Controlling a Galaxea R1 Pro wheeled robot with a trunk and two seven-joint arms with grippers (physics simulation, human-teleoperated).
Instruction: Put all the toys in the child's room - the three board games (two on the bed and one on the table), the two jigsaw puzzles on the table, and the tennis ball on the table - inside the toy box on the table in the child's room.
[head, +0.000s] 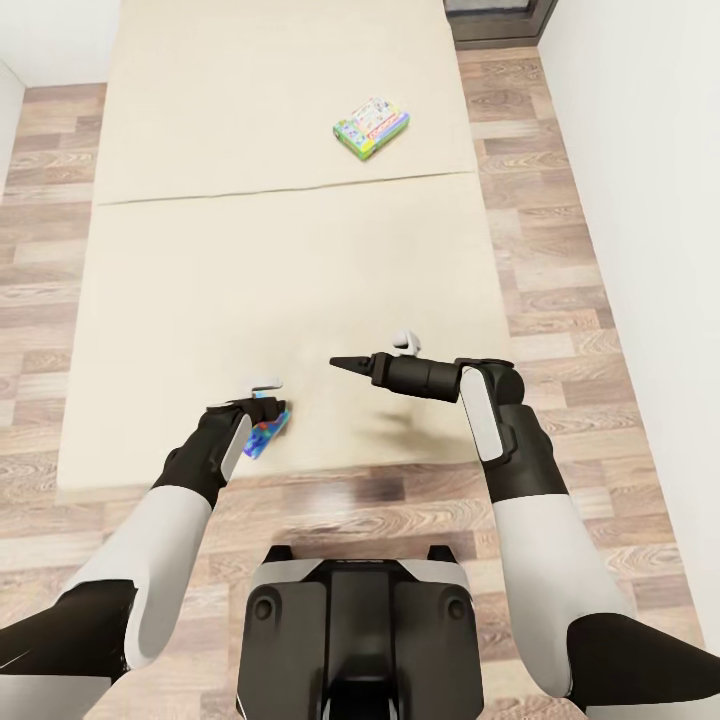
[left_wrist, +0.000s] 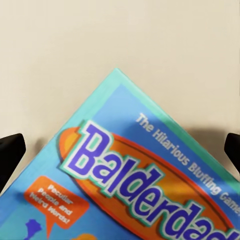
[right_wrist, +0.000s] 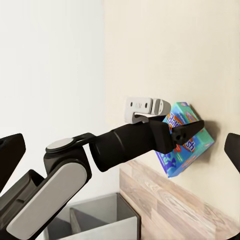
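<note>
A blue Balderdash board game (head: 266, 432) lies near the front edge of the beige bed (head: 250, 250). My left gripper (head: 265, 408) hovers right over it, open. In the left wrist view the box (left_wrist: 135, 185) lies close under the gripper, with a black fingertip (left_wrist: 10, 155) at each side edge. A second board game (head: 371, 127), green and multicoloured, rests far back on the mattress. My right gripper (head: 338, 362) points left over the bed, open and empty. The right wrist view shows the left gripper's finger (right_wrist: 187, 129) across the blue box (right_wrist: 187, 147).
Wood-plank floor (head: 560, 300) surrounds the bed, with a white wall (head: 650, 200) on the right. A dark frame (head: 500, 20) stands at the back right. My trunk (head: 360, 620) is close to the bed's front edge. A grey open-topped bin shape (right_wrist: 100, 215) appears in the right wrist view.
</note>
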